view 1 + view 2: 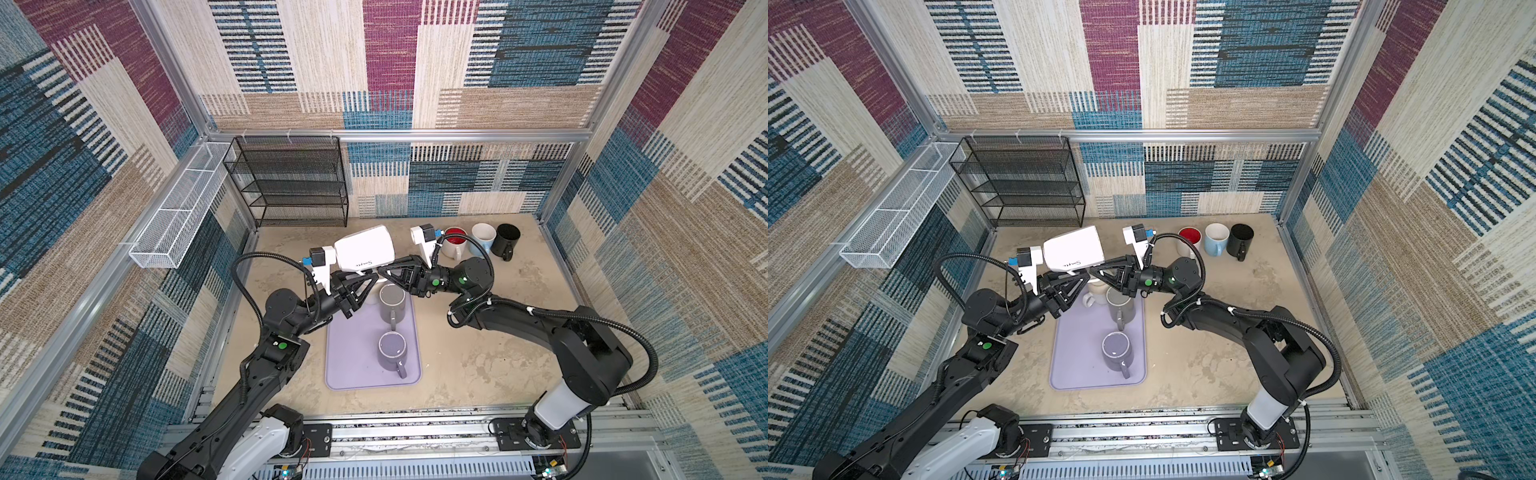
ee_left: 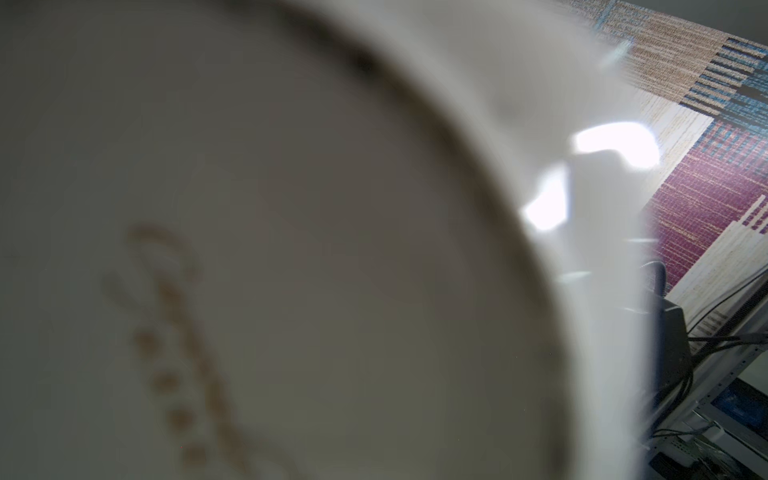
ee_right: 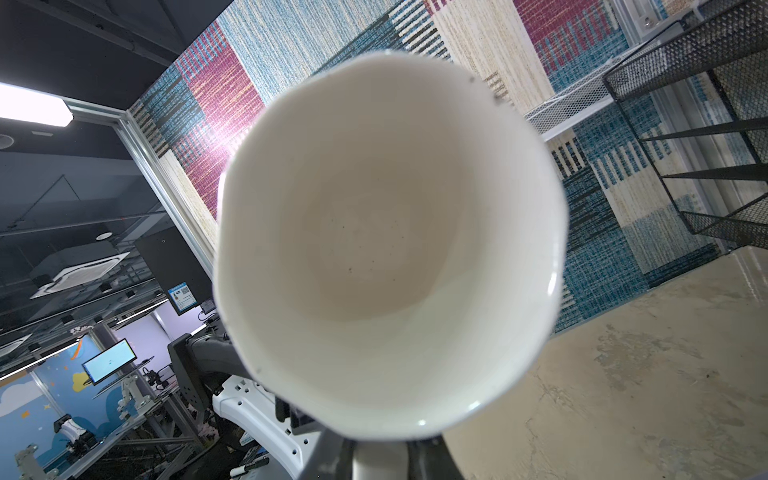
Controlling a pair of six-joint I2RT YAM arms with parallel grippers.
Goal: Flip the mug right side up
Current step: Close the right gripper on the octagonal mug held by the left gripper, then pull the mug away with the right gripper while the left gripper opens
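A white mug (image 1: pixel 365 247) (image 1: pixel 1073 249) hangs on its side above the far end of the lavender tray (image 1: pixel 353 365). Its open mouth (image 3: pixel 386 249) faces the right wrist camera. Its blurred base (image 2: pixel 291 208) fills the left wrist view. My right gripper (image 1: pixel 384 274) (image 3: pixel 380 461) is shut on a white part at the mug's rim side, apparently the handle. My left gripper (image 1: pixel 368 277) reaches under the mug from the left. I cannot tell how its fingers stand.
Two grey mugs (image 1: pixel 392 305) (image 1: pixel 392 351) stand on the tray, and a cream mug (image 1: pixel 1096 291) sits at its far edge. A red-lined mug (image 1: pixel 454 243), a light blue mug (image 1: pixel 483 239) and a black mug (image 1: pixel 507 241) line the back right. A black wire shelf (image 1: pixel 291 183) stands at the back left.
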